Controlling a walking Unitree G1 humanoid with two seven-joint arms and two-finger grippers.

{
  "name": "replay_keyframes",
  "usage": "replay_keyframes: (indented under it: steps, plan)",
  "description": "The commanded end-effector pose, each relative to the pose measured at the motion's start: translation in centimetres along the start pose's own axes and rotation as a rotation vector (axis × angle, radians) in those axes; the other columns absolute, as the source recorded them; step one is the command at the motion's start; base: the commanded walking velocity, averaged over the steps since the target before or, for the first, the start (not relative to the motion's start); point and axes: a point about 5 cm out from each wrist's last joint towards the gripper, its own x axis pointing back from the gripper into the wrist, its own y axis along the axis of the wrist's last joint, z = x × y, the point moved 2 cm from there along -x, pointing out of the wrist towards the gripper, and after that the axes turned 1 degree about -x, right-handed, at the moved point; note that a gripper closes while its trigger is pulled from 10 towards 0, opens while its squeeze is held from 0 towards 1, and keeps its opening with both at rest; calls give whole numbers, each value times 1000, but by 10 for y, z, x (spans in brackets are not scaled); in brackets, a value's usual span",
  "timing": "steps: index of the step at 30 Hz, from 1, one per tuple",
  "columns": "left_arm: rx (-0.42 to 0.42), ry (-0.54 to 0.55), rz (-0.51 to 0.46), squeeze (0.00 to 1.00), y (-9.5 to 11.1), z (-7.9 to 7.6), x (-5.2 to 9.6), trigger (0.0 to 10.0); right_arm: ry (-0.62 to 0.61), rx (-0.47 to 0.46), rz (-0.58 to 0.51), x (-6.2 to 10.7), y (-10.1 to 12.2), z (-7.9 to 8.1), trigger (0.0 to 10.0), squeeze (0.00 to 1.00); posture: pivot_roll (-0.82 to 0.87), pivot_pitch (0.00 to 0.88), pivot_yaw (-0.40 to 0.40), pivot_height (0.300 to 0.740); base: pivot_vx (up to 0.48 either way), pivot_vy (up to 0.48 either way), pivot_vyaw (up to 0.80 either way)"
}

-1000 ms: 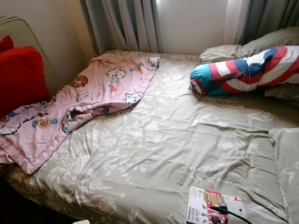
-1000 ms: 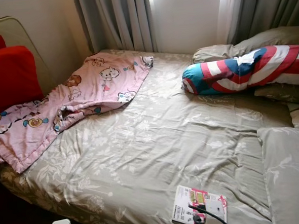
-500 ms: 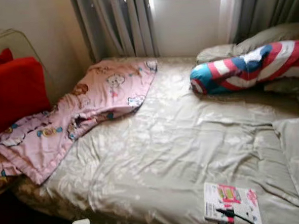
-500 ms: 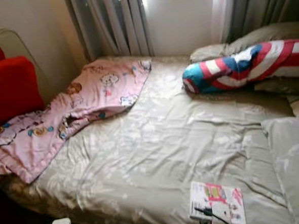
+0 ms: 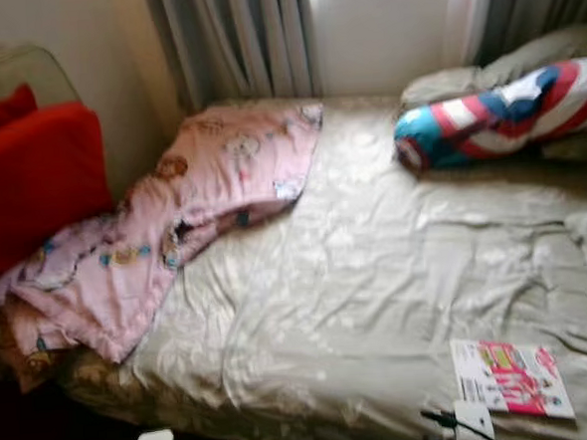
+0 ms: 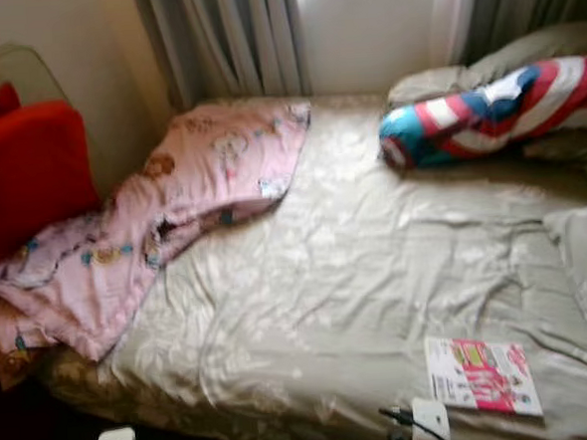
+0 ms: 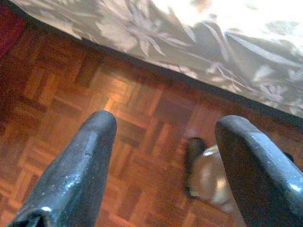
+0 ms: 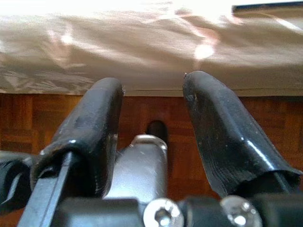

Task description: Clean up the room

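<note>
Bedding is the mess to sort: a pink cartoon blanket (image 5: pixel 164 223) slumps off the bed (image 5: pixel 377 275) by a red cushion (image 5: pixel 32 181), a magazine (image 5: pixel 509 376) lies near the edge, while left gripper (image 7: pixel 163 165) and right gripper (image 8: pixel 151 137) hang spread and empty above parquet floor (image 7: pixel 61 109).

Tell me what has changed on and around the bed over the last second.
Only the camera has moved: the whole scene has slid sideways and blurred, so the robot is turning or stepping. Nothing was taken hold of or let go. The booklet lies where it did near the bed's near edge, the pink blanket is still crumpled against the red cushion, and the striped bolster is by the pillows. Both grippers hang open over the wooden floor.
</note>
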Motion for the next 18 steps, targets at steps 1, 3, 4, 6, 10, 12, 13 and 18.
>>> replay_keyframes:
  steps: [1,3,4,6,10,12,13,18]
  plan:
    - [-11,25,22,0,-5,11,2,10000,22,-2,1,-1,0,10,10000,0,-36,57,46,740,0,476,0]
    - [-11,25,23,0,-5,11,2,10000,22,-1,1,-1,0,10,10000,0,-37,57,45,740,0,476,0]
    - [-11,25,24,0,-6,11,2,10000,21,-1,1,-1,0,10,10000,0,-35,58,44,740,0,476,0]
    - [-11,25,24,0,-6,11,2,10000,21,-1,2,-1,0,9,10000,0,-33,58,42,740,0,476,0]
    - [-9,27,24,0,-6,10,2,10000,23,3,4,-1,0,9,10000,0,-33,59,39,740,0,476,0]
    - [-8,26,24,0,-6,9,2,10000,23,4,3,-1,0,8,10000,0,-33,59,37,740,0,476,0]
    - [-6,26,24,0,-6,9,2,10000,23,4,3,-1,0,8,10000,0,-33,59,34,740,0,472,0]
    - [0,26,25,0,-7,8,2,10000,23,10,3,-1,1,7,10000,0,-32,59,26,740,0,474,0]
